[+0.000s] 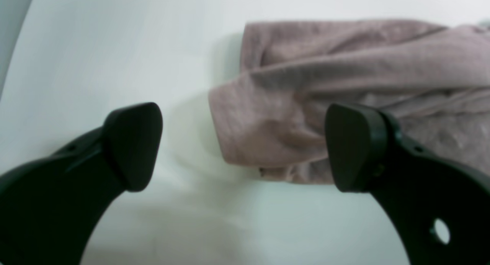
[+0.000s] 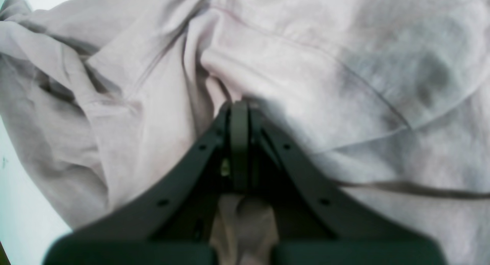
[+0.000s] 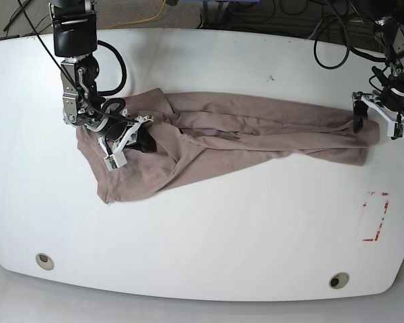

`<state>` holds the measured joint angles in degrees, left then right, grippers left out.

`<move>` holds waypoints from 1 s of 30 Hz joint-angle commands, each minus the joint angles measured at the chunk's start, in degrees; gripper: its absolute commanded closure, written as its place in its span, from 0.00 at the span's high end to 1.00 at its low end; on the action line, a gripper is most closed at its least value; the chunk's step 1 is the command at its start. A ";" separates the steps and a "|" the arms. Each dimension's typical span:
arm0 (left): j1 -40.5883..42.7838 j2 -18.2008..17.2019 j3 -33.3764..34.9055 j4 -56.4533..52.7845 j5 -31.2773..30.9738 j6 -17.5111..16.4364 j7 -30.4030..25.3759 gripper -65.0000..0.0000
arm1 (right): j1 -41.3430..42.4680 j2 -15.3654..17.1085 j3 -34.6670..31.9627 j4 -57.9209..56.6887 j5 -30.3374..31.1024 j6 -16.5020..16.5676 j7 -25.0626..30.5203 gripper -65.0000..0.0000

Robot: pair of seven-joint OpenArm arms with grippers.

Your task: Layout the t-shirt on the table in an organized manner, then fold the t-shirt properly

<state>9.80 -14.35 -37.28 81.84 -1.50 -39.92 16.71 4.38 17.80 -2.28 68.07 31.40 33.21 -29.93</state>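
The mauve-brown t-shirt (image 3: 242, 134) lies stretched in a wrinkled band across the white table (image 3: 202, 235), bunched wider at its left end. My right gripper (image 3: 147, 140) sits on that left part, shut on a pinched fold of the t-shirt (image 2: 306, 66); in the right wrist view the right gripper (image 2: 239, 108) has cloth showing between its fingers. My left gripper (image 3: 378, 121) hovers open over the shirt's right end. In the left wrist view the left gripper (image 1: 243, 148) stands wide, its jaws straddling the rumpled end of the t-shirt (image 1: 306, 85), nothing gripped.
A red tape rectangle (image 3: 376, 215) marks the table at the right. Two round grommet holes (image 3: 44, 261) (image 3: 338, 280) sit near the front edge. Cables (image 3: 337, 33) trail along the back edge. The table's curved edge (image 1: 11, 35) shows in the left wrist view.
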 commanded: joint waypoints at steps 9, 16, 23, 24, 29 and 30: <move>-0.44 -0.02 -0.31 0.93 -0.92 -0.08 -1.46 1.00 | -0.73 0.35 -0.40 -0.69 -3.66 -0.82 -5.01 0.00; -0.44 0.06 -0.31 0.66 -0.92 -0.08 -1.46 1.00 | -0.73 0.44 -0.40 -0.69 -3.66 -0.82 -5.01 0.00; -0.70 0.06 -0.22 -2.59 -0.92 -0.08 -1.46 0.86 | -0.73 0.44 -0.40 -0.69 -3.66 -0.82 -5.01 0.00; -0.70 0.06 -0.22 -2.94 -0.92 -0.08 -1.46 0.84 | -0.73 0.44 -0.40 -0.69 -3.66 -0.82 -5.01 0.00; -0.70 0.06 -0.22 -4.17 -0.92 -0.08 -1.46 0.83 | -0.73 0.44 -0.40 -0.69 -3.66 -0.82 -5.01 0.00; -0.70 0.06 -0.22 -4.26 -1.01 -0.08 -1.46 0.83 | -0.73 0.44 -0.40 -0.69 -3.66 -0.82 -5.01 0.00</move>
<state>9.54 -13.37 -37.34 77.01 -1.39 -39.97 16.71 4.36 17.78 -2.31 68.07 31.42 33.26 -29.93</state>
